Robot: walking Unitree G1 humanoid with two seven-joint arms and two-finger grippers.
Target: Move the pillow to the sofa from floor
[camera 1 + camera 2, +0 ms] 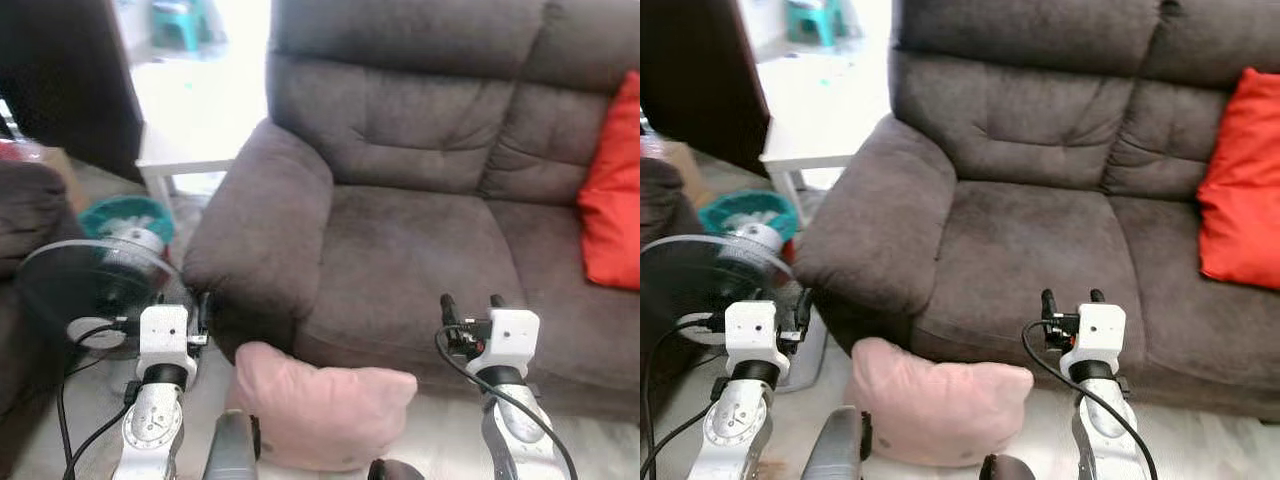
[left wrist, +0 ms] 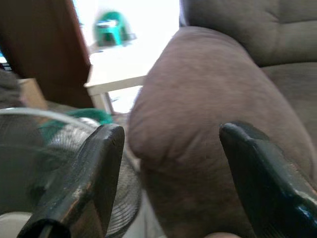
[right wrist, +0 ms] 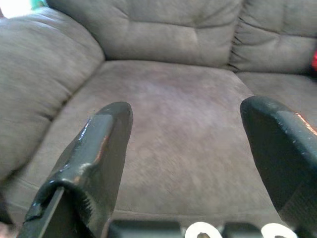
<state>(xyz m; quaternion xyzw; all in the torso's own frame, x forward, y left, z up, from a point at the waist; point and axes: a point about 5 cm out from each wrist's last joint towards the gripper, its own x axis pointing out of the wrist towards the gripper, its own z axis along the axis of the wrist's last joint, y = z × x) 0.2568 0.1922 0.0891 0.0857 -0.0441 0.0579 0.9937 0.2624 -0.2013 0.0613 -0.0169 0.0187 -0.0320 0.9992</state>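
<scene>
A pink pillow lies on the floor against the front of the dark brown sofa, just below the seat near the left armrest. My left gripper is open, held above the floor to the left of the pillow, facing the armrest. My right gripper is open too, raised in front of the seat cushion, up and to the right of the pillow. Nothing sits between either pair of fingers.
A red cushion leans at the sofa's right end. A standing fan with cables is at my left by the armrest. Behind it are a teal basket, a white side table and another dark seat.
</scene>
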